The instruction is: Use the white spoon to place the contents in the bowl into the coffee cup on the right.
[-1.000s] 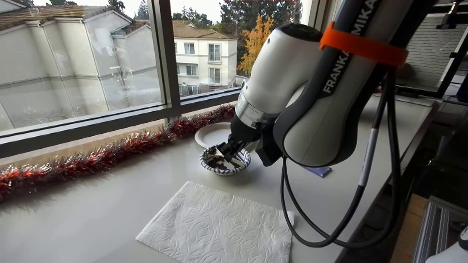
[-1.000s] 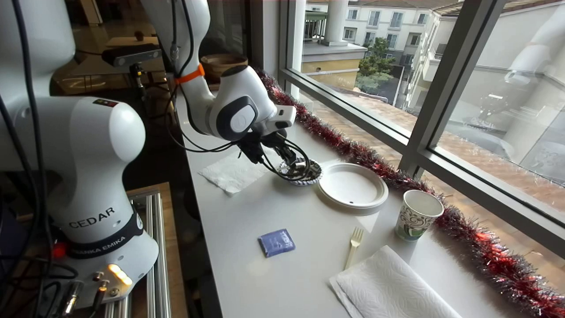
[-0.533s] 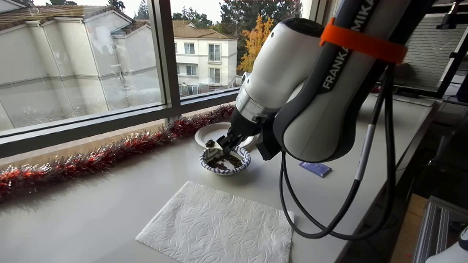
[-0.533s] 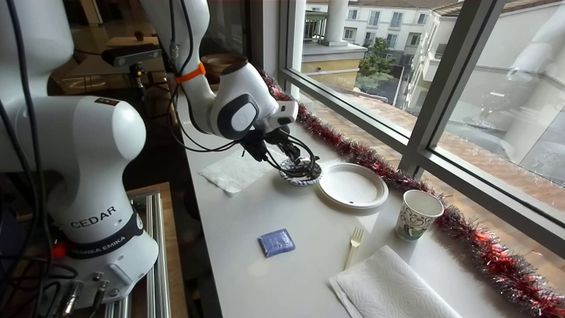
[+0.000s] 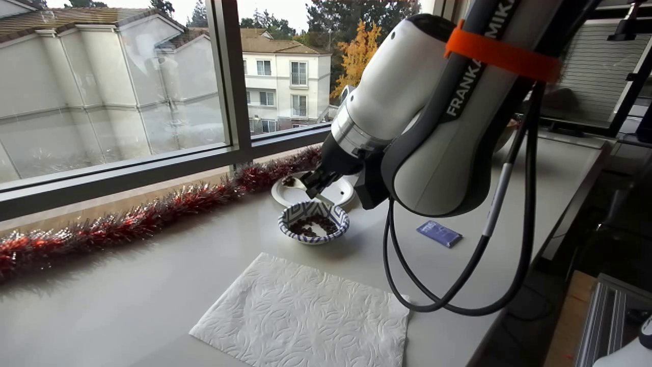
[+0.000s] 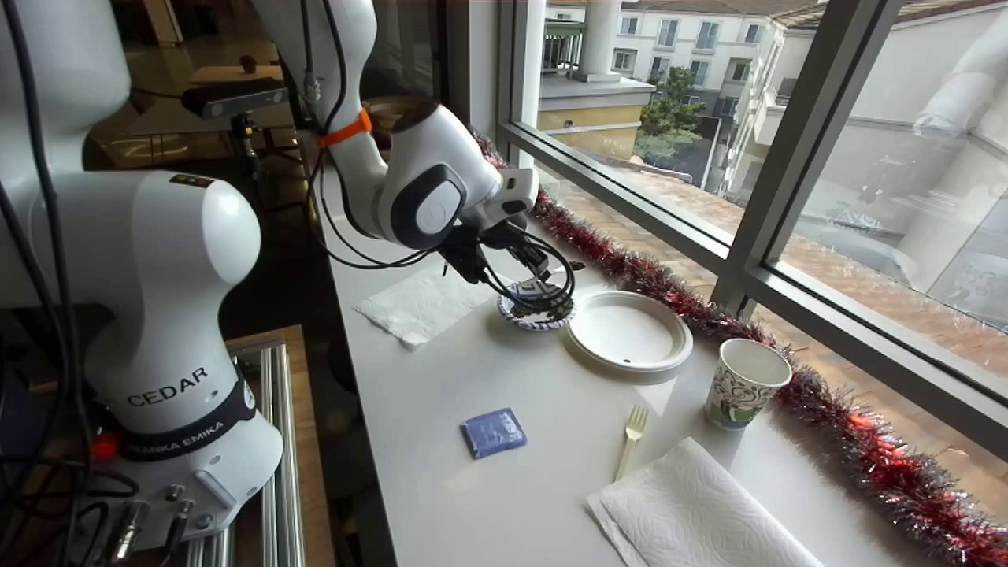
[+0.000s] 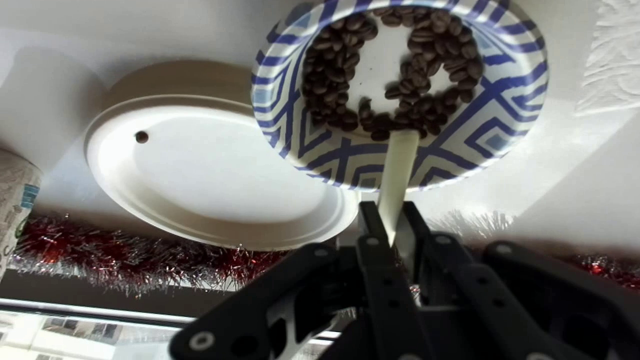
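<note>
My gripper is shut on the pale spoon by its handle and holds it above the bowl's window-side rim. The spoon's head, carrying a heap of dark beans, shows in both exterior views and is hidden in the wrist view. The blue-and-white patterned bowl sits below, with more dark coffee beans around a bare patch of its bottom. The pale printed coffee cup stands upright beyond the white plate. Part of it shows in the wrist view; the arm hides it in an exterior view.
A white plate with one loose bean lies between bowl and cup. A fork, purple packet and folded napkin lie nearby. A paper towel lies beside the bowl. Red tinsel lines the window.
My gripper has risen out of the bowl and shifted toward the window. The spoon's head, with beans on it, has come up above the bowl's rim and into sight.
</note>
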Robot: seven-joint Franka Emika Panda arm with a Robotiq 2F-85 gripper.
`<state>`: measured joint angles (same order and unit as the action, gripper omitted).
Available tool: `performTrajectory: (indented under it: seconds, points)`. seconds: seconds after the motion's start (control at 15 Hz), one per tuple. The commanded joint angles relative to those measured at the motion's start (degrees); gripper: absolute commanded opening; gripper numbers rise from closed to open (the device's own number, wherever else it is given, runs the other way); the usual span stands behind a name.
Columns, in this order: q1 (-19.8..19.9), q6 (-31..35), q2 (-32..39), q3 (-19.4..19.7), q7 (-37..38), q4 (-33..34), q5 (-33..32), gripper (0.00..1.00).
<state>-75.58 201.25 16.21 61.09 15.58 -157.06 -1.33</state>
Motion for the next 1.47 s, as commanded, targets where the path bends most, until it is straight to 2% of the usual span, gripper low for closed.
performTrajectory:
  seconds: [0.0,0.33,0.67,0.73,0.8,1.13,1.2,1.4]
  points:
    - [-2.8,2.9,-1.7,3.8,-2.1,-0.5,0.5,0.03]
    - [-6.7,3.0,-2.4,9.2,-1.7,-0.6,1.5,0.03]
    - [-11.9,0.6,-2.1,16.5,-0.8,-0.3,3.2,0.03]
    - [-9.0,2.5,-0.7,13.7,-0.2,0.0,0.9,0.03]
    - [-9.4,2.3,-0.7,14.3,-0.2,0.0,1.0,0.13]
    - [-9.3,2.3,-0.6,13.9,-0.2,-0.1,0.9,0.13]
    - [-9.3,2.3,-0.6,13.9,-0.2,-0.1,0.9,0.03]
    - [-9.1,1.8,-3.7,16.0,-1.2,0.2,0.1,0.03]
